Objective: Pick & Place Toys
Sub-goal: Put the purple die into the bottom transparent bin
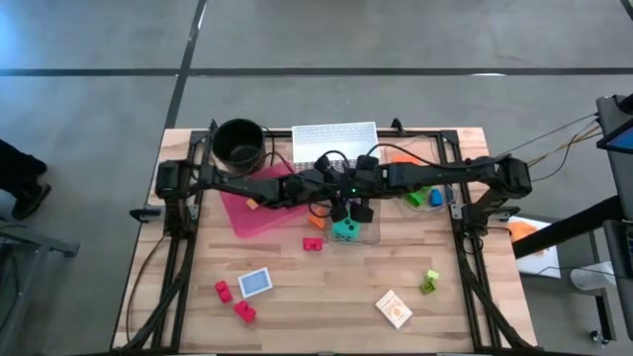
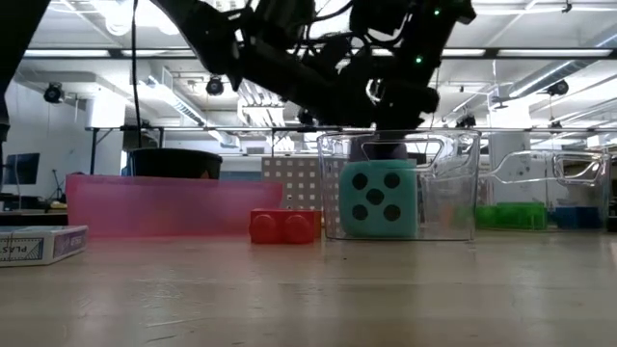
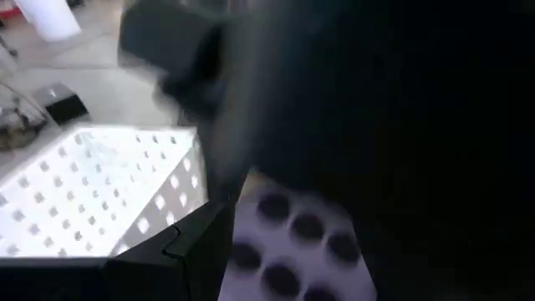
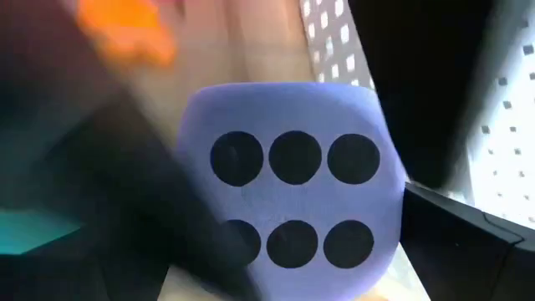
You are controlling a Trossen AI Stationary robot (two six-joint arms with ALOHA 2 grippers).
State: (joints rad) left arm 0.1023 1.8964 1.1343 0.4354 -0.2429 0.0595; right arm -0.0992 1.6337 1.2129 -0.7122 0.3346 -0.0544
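Both arms meet over the table's middle. A purple die (image 4: 288,201) with black dots is in my left gripper (image 1: 331,190), which is shut on it. My right gripper (image 1: 353,210) slants down with its fingers wide open on either side of the same die (image 3: 292,251). Just below them, a teal die (image 1: 346,230) rests on the floor of a clear container (image 2: 400,188). Loose on the wood lie a red brick (image 1: 314,243), two more red bricks (image 1: 224,291), a green brick (image 1: 429,283) and two cards (image 1: 255,283). In the high view the arms hide the purple die. My left gripper has the purple die between its fingers, coming at it nearly level from the table's left. One finger (image 3: 196,251) lies against the die's side (image 3: 251,247); the right arm's dark body hides the other finger. My right gripper: I cannot tell whether its finger (image 4: 468,234) touches the die.
A pink tray (image 1: 262,208) lies left of the arms. A white perforated basket (image 1: 333,141) and a black pot (image 1: 238,141) stand at the far edge. Green and blue bricks (image 1: 417,198) and an orange piece (image 1: 401,155) sit to the right. A card box (image 2: 39,246) lies near the front left.
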